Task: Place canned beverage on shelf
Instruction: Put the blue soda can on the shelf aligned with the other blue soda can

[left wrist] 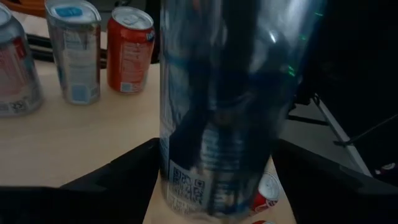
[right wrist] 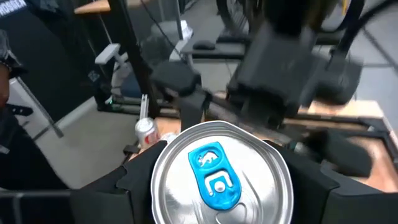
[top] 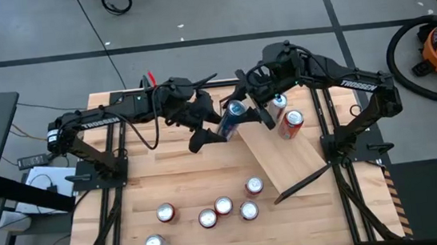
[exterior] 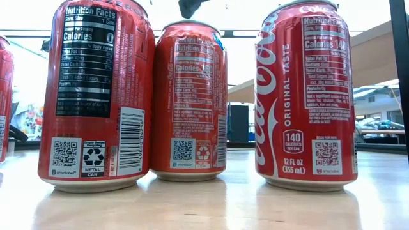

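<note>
Two hands meet over the far end of the shelf (top: 282,158), both around the same tall blue and silver can (top: 231,120), which hangs tilted in the air at the shelf's upper corner. The right hand (top: 251,107) is closed on the can near its top; its wrist view looks straight down on the silver lid with the blue tab, dark fingers at either side. The left hand (top: 207,130) has its fingers spread wide around the can's lower body, and from the left wrist view they seem to stand just off the can rather than pressing it, so this looks like a handover, with the right hand now carrying the can.

Already standing on the shelf are a red can, a silver and blue can and a silver and red can, side by side near the right hand. On the tabletop (top: 175,175) five more red cans and a silver one wait: a loose cluster of four (top: 226,205) just off the shelf's lower end, one (top: 165,214) off to the side of them and the silver one near the front edge. The low view shows three of these red cans upright in a row.

So the task is partly done: three cans shelved, a fourth in the air and not yet set down. What remains is for the left hand to back away, for the right hand to stand the tall can upright on the free wood beside the others, and then the six cans on the tabletop.
</note>
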